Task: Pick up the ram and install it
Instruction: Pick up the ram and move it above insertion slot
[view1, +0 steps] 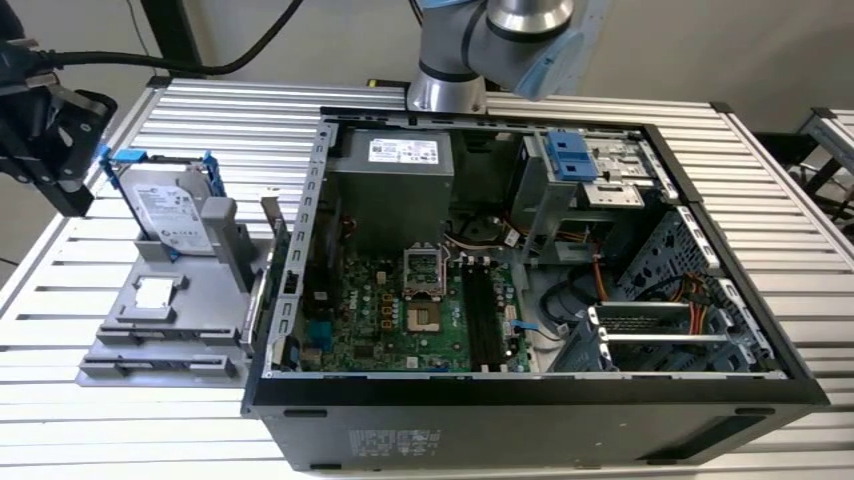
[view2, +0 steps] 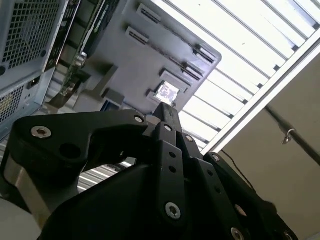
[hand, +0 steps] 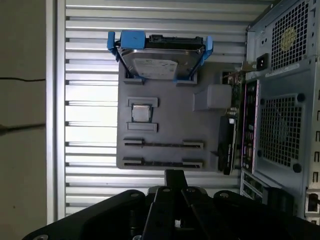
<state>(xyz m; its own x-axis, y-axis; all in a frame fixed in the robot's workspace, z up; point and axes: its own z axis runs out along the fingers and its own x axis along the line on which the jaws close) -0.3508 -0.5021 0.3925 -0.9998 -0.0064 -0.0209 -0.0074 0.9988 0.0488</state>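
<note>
First wrist view: your pincer sits closed near the gray tray; tray holds a hard drive and chip.

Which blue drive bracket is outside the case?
The blue bracket around the hard drive, standing on the grey fixture at the exterior view's left. The other blue bracket sits inside the case.

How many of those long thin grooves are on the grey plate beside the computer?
2 grooves. Both run side by side on the grey plate, at the end far from the hard drive: one nearer the drive, one by the plate's edge. None seems hidden.
</note>
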